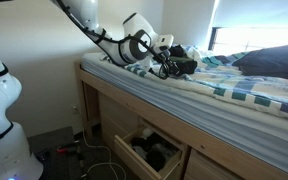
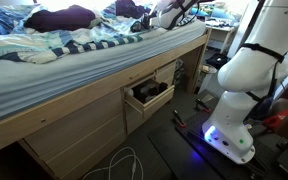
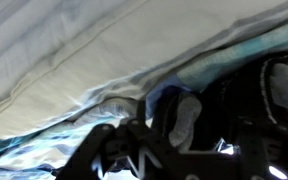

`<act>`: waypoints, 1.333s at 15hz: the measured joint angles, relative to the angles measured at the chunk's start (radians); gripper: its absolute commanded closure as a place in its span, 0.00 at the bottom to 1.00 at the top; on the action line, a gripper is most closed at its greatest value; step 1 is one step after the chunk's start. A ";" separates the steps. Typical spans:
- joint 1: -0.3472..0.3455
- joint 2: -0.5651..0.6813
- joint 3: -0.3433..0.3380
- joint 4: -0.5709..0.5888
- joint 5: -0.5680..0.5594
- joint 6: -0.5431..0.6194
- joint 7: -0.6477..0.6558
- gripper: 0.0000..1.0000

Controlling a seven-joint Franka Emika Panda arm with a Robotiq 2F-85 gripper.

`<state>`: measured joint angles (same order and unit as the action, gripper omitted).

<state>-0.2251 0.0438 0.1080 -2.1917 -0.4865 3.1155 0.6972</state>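
Observation:
My gripper [image 1: 167,62] reaches low over the bed [image 1: 199,105], right at a dark bundle of clothing [image 1: 184,63] that lies on the striped blue and white blanket [image 1: 254,85]. Seen from the other side, the gripper [image 2: 170,15] hangs over the bed's far end. In the blurred wrist view the gripper [image 3: 179,138] has its dark fingers [image 3: 109,150] set apart, open. A small grey cloth piece [image 3: 187,115] stands between them, and I cannot tell whether it touches either finger. Dark fabric [image 3: 274,90] lies to its right.
Under the mattress a wooden drawer [image 1: 149,150] stands pulled out with dark items inside; it also shows in an exterior view as the drawer [image 2: 149,93]. The robot's white base [image 2: 235,141] stands beside the bed. Cables [image 2: 124,165] lie on the floor. More clothes [image 2: 64,17] are heaped on the bed.

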 measured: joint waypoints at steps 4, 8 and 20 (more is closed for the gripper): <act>0.008 -0.090 0.007 -0.047 -0.002 -0.001 -0.002 0.00; 0.031 -0.204 0.009 -0.114 0.001 -0.005 -0.007 0.00; 0.319 -0.410 -0.051 -0.259 0.366 -0.302 -0.395 0.00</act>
<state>0.0941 -0.3661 0.0568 -2.4507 -0.1208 2.8140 0.3019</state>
